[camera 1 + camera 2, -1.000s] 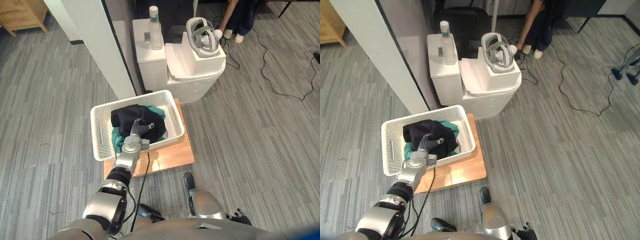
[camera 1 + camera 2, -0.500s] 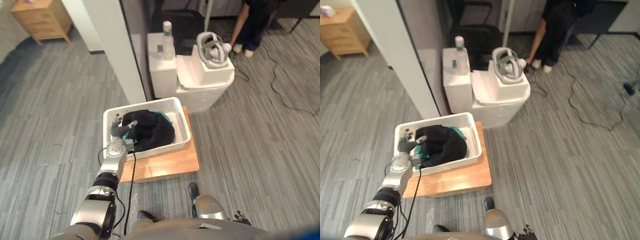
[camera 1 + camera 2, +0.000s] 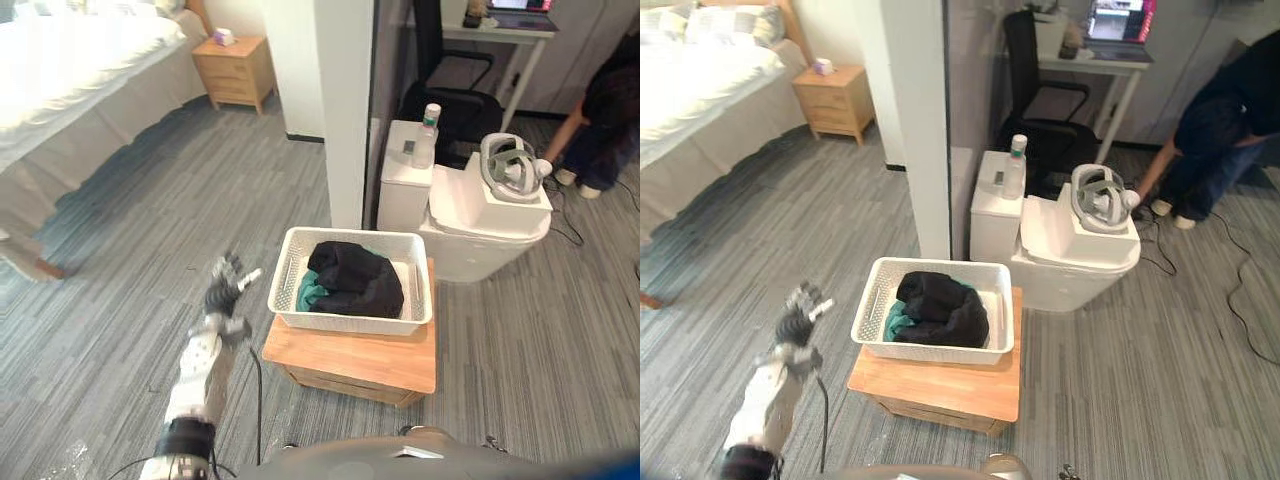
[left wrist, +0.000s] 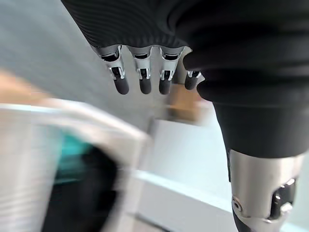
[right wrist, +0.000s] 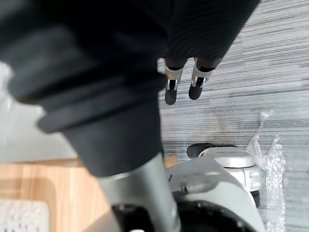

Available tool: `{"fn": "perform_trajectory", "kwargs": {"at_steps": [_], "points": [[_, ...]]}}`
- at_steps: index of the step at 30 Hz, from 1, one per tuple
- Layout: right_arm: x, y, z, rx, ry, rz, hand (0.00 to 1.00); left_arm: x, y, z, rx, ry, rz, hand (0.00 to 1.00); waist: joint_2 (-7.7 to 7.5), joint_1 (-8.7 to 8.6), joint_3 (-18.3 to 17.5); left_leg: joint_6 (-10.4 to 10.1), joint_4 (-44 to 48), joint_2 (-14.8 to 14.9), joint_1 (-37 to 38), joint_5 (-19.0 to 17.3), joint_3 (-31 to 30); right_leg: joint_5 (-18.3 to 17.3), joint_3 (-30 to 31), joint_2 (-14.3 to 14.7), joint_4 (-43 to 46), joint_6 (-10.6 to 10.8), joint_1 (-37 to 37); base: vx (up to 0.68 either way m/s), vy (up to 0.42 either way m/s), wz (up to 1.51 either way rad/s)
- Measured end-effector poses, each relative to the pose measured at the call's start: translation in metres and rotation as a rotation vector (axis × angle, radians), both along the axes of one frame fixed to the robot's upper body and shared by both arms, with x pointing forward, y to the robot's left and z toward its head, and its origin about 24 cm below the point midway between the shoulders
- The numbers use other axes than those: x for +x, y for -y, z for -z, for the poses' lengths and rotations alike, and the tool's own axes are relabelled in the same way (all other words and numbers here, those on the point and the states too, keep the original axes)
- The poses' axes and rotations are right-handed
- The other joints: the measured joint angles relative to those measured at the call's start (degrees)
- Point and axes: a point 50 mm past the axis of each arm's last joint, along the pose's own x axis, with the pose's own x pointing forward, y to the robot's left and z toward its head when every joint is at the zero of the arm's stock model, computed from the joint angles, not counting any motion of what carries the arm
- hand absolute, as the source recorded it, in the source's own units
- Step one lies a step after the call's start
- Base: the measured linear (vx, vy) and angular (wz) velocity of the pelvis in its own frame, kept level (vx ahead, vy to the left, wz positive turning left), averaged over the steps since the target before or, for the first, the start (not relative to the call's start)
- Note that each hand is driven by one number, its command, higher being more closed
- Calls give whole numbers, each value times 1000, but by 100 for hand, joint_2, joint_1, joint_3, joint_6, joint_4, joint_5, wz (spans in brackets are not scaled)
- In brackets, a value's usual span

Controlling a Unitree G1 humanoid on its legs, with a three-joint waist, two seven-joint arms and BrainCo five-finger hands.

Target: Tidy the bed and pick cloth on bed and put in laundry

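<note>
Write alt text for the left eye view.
The robot's left hand, fingers spread and empty, hovers over grey floor beside a white perforated plastic basket holding black cloth and teal cloth, on a low wooden stand.

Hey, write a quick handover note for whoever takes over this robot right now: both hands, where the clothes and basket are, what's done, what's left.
Left hand: open, empty, raised over the floor left of the laundry basket.
Right hand: open, empty, hanging low over the floor.
Things: the black cloth lies in the basket on top of a teal cloth. The basket sits on a low wooden stand. The bed is farther off to the left.
Done: black cloth is in the laundry.
Left: check the bed for more cloth, which I can't tell from here, then tidy it.
</note>
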Motion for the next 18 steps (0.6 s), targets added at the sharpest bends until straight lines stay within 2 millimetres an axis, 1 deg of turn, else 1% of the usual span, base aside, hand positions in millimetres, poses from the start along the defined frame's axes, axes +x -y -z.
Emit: {"fn": "perform_trajectory", "kwargs": {"at_steps": [2, 4, 5, 6, 7, 8, 10, 12, 18], "points": [[-2, 1, 1, 4, -2, -8, 0, -32, 11, 31, -72, -170, -3, 0, -1, 54, -10, -21, -1, -20, -10, -24, -128, -42, -106, -9, 17, 10, 49, -15, -5, 27], [-5, 4, 2, 10, -15, -13, 0, -79, 22, 63, -118, -383, -8, 0, 4, 117, -44, -22, -1, -38, -27, -46, -234, -109, -157, -9, 5, 18, 86, -6, -9, 20], [-6, 4, 2, 11, -15, -13, 0, -91, 24, 69, -117, -438, -3, 0, 4, 119, -65, -19, -1, -41, -48, -49, -260, -110, -178, -8, -1, 19, 83, 8, -4, 15], [-8, 4, 3, 13, -18, -8, 0, -111, 28, 79, -120, -528, 9, 0, 29, 123, -104, -14, -1, -47, -99, -52, -306, -111, -207, -6, -21, 19, 66, 23, -2, 20], [-10, 5, 3, 16, -19, -2, 0, -120, 25, 83, -147, -559, -18, 0, 29, 138, -135, 4, -1, -58, -111, -63, -378, -111, -255, -7, -37, 20, 98, 26, 0, 18], [-10, 5, 4, 16, -20, -2, 0, -122, 24, 84, -146, -568, -24, 0, 39, 140, -141, 6, -1, -61, -110, -64, -389, -110, -261, -7, -41, 21, 106, 30, 3, 14], [-12, 7, 5, 20, -27, -15, 0, -136, 17, 90, -107, -644, -28, 0, 74, 122, -193, 6, -1, -61, -74, -75, -405, -102, -272, 3, -80, 17, 180, 10, 1, 2], [-13, 6, 5, 19, -16, -17, 0, -139, 13, 91, -91, -672, -49, 0, 75, 123, -209, 4, -1, -53, -81, -75, -407, -68, -272, 15, -100, 15, 174, 0, 0, 0], [-15, 10, 5, 49, -5, -8, 0, -142, 13, 94, -77, -717, -44, 0, 125, 126, -235, -21, -1, -59, -86, -68, -403, -47, -270, 21, -115, 37, 181, 26, 1, -1]]}}
